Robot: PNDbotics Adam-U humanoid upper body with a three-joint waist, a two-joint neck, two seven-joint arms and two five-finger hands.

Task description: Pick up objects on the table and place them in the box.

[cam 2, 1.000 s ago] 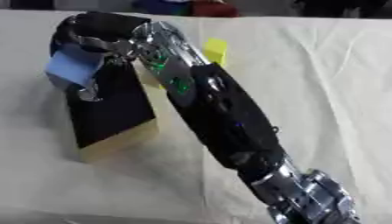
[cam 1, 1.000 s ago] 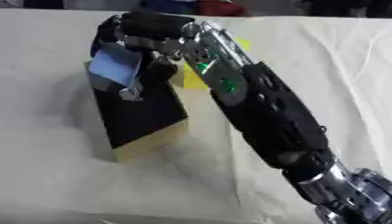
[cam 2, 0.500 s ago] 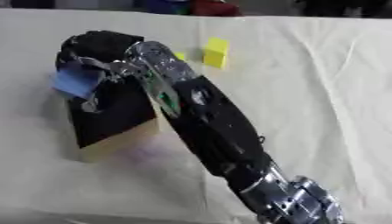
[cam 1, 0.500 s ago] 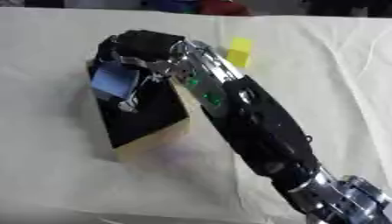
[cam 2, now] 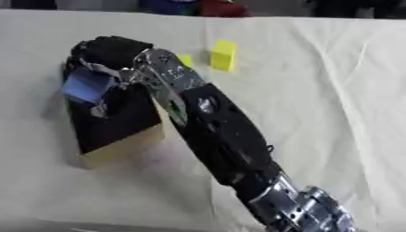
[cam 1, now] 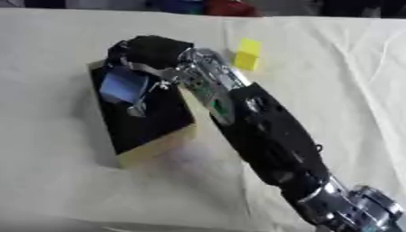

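Blue block (cam 1: 123, 85) pinched in right hand (cam 1: 147, 54) over box (cam 1: 151, 118); 2 yellow blocks (cam 1: 247, 54) nearby.

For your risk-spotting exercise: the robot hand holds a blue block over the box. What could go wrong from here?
1. The right robot hand holds the blue block near the box far edge; released there, it might land outside.
2. The arm might nudge a yellow block beside it when withdrawing.

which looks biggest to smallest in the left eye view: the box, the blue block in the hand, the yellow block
1. box, largest by far.
2. blue block, held in the right hand over the box.
3. yellow block, smallest as seen, though it lies farther from the camera, so these two blocks may be alike.
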